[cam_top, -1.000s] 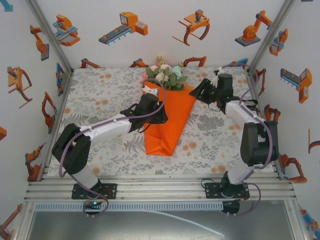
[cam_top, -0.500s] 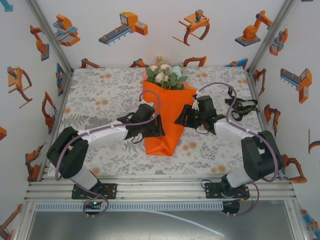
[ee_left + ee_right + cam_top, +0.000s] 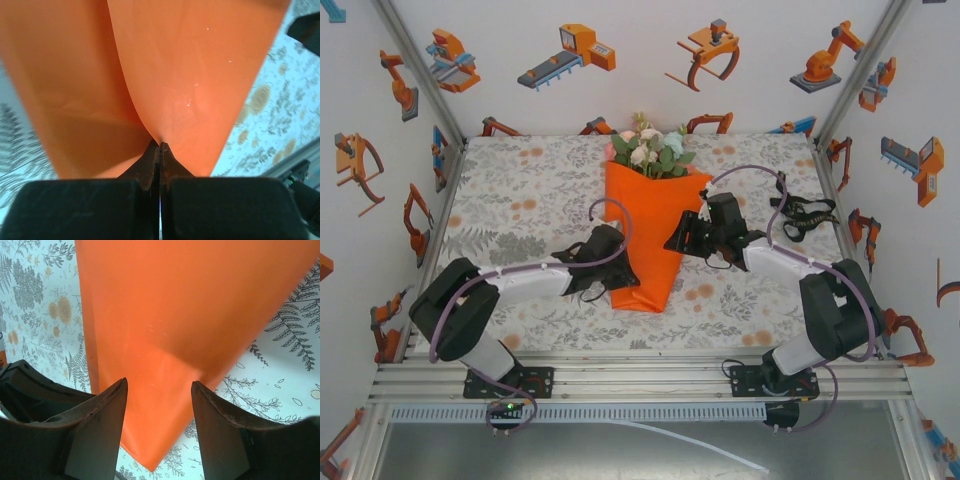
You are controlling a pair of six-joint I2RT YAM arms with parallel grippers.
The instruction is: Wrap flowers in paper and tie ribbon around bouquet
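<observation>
1. The tabletop (image 3: 520, 190), under its grey floral cover, carries everything the task needs.
2. The paper (image 3: 655, 215) is the big orange sheet, already folded into a cone at the middle of the tabletop. Its wide mouth faces 12 o'clock and its narrow end points to 6 o'clock. Judging by that shape, the wrapping half of the job is largely done, though the folds look loose and nothing binds them.
3. The flowers (image 3: 652, 150) stick out of the cone's mouth at 12 o'clock as pink, white and pale green heads with leaves. Their stems are hidden inside the paper, so together they already read as a bouquet.
4. The right gripper (image 3: 159, 390) sits at about 3 o'clock of the cone. Its jaws stand partly apart over the paper's right-hand edge and have hold of nothing.
5. The left gripper (image 3: 160, 146) is at roughly 8 o'clock of the cone, low on its left side. Its jaws are pressed fully together, and a pucker of the orange sheet runs right into the tips, so it appears to be pinching the paper there.
6. The ribbon (image 3: 808, 215) lies in loose black loops on the tabletop at 3 o'clock, well apart from the bouquet and touched by neither gripper. Tying it is the whole step left.
</observation>
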